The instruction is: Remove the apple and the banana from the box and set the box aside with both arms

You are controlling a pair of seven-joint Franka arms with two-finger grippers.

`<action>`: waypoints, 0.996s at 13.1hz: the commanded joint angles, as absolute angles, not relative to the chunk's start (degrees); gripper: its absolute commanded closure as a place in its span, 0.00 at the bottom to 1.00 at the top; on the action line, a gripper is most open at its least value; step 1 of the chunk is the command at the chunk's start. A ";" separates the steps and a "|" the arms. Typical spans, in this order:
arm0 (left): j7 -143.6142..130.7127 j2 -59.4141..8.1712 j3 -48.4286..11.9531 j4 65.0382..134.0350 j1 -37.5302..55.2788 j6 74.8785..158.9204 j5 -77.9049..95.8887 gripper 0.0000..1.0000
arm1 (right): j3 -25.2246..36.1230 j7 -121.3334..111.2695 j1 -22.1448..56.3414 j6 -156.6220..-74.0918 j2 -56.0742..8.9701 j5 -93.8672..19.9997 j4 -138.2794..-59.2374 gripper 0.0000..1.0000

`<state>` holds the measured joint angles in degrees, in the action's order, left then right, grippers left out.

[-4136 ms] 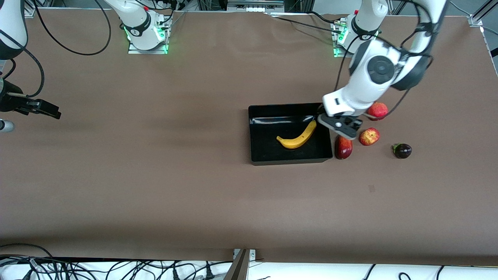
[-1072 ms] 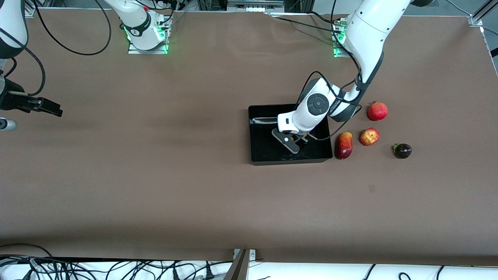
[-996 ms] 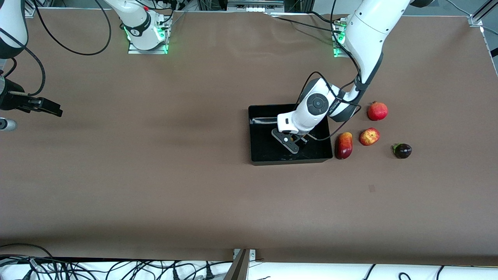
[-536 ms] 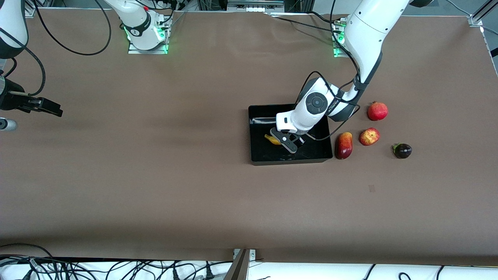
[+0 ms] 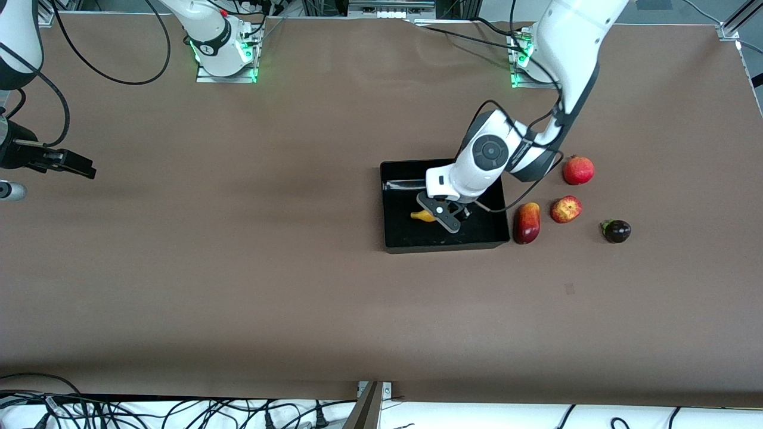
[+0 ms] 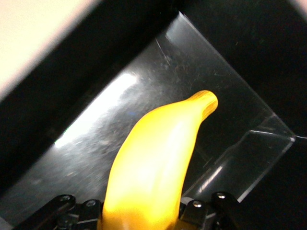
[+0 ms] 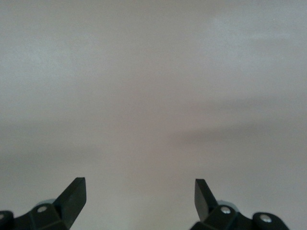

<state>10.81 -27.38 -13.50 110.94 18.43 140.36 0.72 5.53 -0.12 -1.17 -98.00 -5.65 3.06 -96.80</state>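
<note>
My left gripper (image 5: 444, 215) has its jaws clamped on the curved yellow banana (image 6: 153, 167) inside the glossy black tray (image 5: 405, 235); next I lift it clear. Right gripper (image 7: 139, 199) waits, jaws wide.

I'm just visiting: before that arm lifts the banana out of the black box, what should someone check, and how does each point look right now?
1. Left gripper shut on the banana: ok.
2. Banana lifted off the box floor: cannot tell.
3. Apple already out on the table, beside the mango: ok.
4. Bare table beside the box to set the banana down: ok.
5. Right gripper open, waiting over bare table at its own end: ok.
</note>
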 commanded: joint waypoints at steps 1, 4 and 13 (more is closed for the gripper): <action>11.78 -18.75 -13.62 111.89 15.40 131.52 2.10 1.00 | 5.54 -0.44 -0.97 -97.12 -5.27 3.60 -96.33 0.00; 13.43 -15.21 -13.62 111.27 9.08 126.66 4.13 1.00 | 5.19 -0.17 -0.79 -97.03 -5.27 3.16 -96.15 0.00; 55.44 -32.85 -6.43 98.62 -4.57 128.57 2.82 1.00 | 5.19 0.18 -0.79 -94.84 -5.54 3.16 -96.06 0.00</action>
<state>50.31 -27.24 -7.74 103.33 -5.22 128.26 2.63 5.21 -0.11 -0.93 -96.03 -5.66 3.05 -96.71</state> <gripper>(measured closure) 1.000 0.000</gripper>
